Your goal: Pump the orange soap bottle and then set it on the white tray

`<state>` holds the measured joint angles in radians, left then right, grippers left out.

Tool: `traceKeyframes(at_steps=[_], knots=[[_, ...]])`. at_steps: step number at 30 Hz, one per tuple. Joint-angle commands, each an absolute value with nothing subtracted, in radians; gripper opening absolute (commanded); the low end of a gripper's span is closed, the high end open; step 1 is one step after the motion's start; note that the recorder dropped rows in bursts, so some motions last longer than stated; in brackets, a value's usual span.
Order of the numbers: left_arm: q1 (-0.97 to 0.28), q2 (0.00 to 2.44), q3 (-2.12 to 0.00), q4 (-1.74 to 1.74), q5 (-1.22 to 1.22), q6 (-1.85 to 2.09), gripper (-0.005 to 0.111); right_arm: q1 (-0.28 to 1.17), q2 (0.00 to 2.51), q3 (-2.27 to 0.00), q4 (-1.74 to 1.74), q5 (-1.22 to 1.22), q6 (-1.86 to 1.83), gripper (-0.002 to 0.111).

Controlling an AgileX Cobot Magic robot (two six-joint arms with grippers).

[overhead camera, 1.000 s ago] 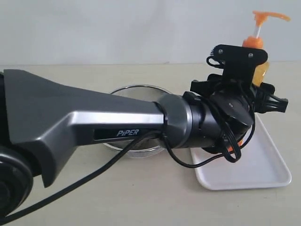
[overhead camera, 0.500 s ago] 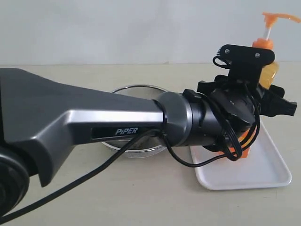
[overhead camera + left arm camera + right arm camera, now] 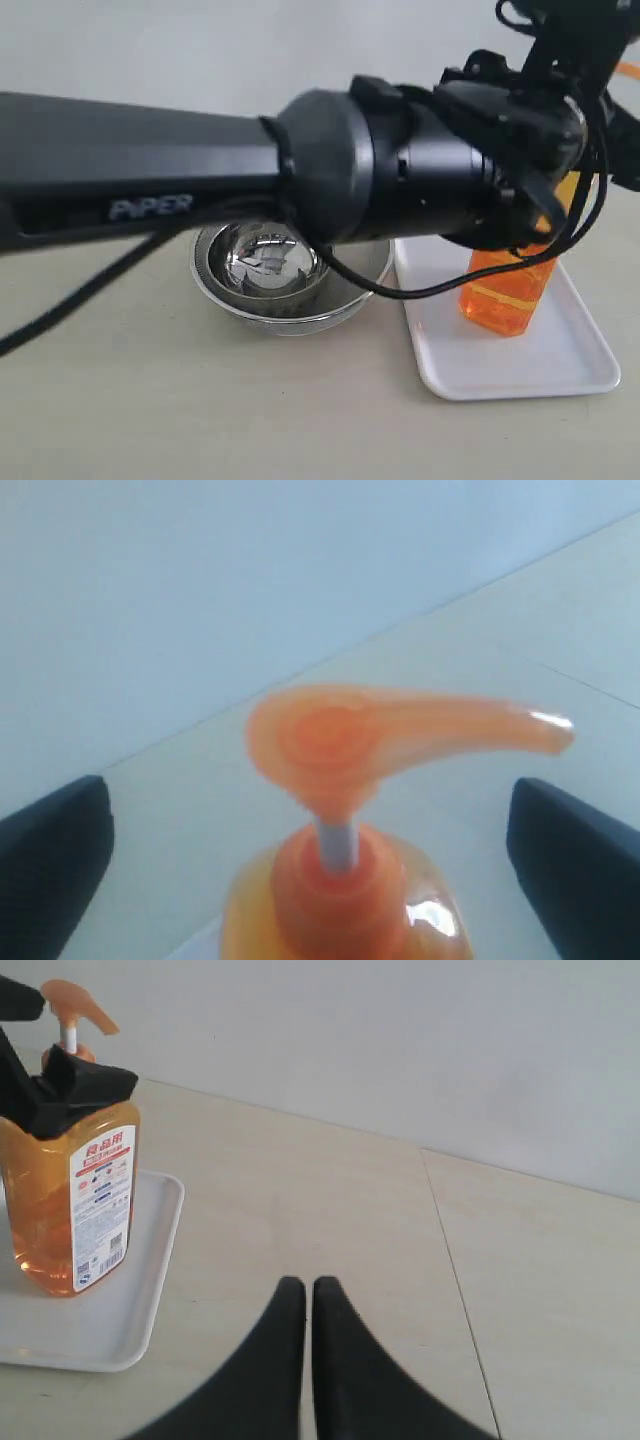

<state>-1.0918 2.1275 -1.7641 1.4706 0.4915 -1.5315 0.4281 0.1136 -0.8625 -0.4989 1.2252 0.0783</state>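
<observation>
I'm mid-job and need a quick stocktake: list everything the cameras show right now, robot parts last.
orange soap bottle: one, translucent orange with a white-and-red label, standing upright on the tray
white tray: one, white, on the table right of the bowl in the exterior view
steel bowl: one for sure (possibly a second nested inside, cannot tell), shiny silver, beside the tray, partly behind the left arm
table: one, beige, under everything
cable: one, black, trailing from the left arm
left arm: one, dark grey, reaching across to the bottle
left gripper: one, black, open, a finger on each side of the pump head, not touching it
right gripper: one, black, shut, empty, over the table away from the tray
</observation>
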Motion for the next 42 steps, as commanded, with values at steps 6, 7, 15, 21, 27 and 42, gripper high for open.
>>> traceKeyframes(at_steps=[6,7,15,21,27,42], knots=[[-1.136,2.008,-1.769,1.039,0.724,-1.003,0.106,0.431,0.112,-0.858,-0.507,1.217,0.081,0.0],[-1.142,2.0,-1.769,1.028,0.767,-0.977,0.106,0.431,0.112,-0.858,-0.504,1.217,0.085,0.0],[-1.183,1.941,-1.767,0.911,0.901,-0.835,0.059,0.431,0.115,-0.746,-0.478,1.151,0.179,0.0],[-1.199,1.892,-1.767,0.927,1.1,-0.867,0.006,0.431,0.115,-0.629,-0.48,0.986,0.284,0.0],[-1.199,1.835,-1.699,0.984,1.221,-0.848,0.005,0.431,0.153,-0.519,-0.434,0.807,0.392,0.0],[-1.053,1.654,-0.972,1.744,0.537,-1.968,0.005,0.429,0.581,-0.44,-0.662,0.414,0.785,0.0]])
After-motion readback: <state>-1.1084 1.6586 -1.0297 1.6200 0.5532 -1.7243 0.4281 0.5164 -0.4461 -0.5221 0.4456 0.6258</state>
